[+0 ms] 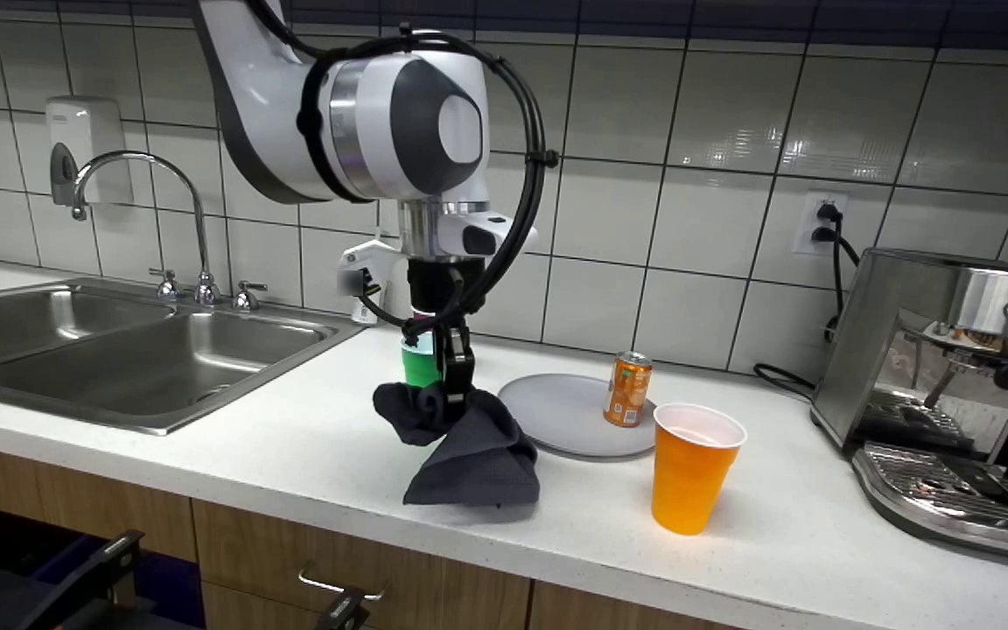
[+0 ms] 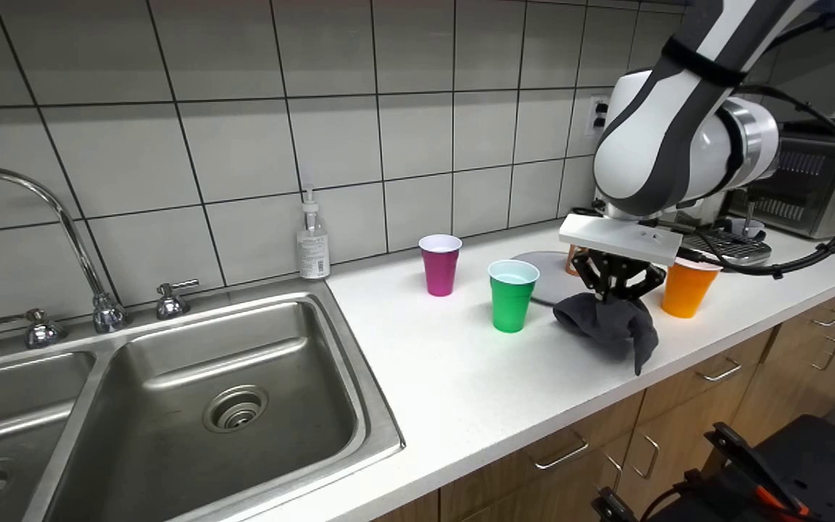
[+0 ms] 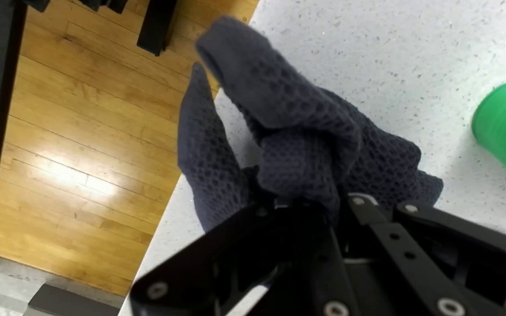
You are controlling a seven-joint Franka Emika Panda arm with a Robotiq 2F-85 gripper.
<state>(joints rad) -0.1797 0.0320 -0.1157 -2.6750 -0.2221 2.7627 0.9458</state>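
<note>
My gripper is shut on a dark grey cloth, pinching it in the middle so that folds hang down on either side. In the wrist view the bunched, waffle-textured cloth covers the fingertips. One corner of the cloth droops towards the counter's front edge; whether it touches the counter I cannot tell. A green cup stands upright close to the cloth, with a magenta cup farther back by the wall. On the cloth's opposite side are an orange cup and a grey plate bearing an orange can.
A double steel sink with a tall faucet takes up one end of the counter. Behind it stands a clear pump bottle. An espresso machine occupies the far end. Drawers with metal handles run below the counter's front edge.
</note>
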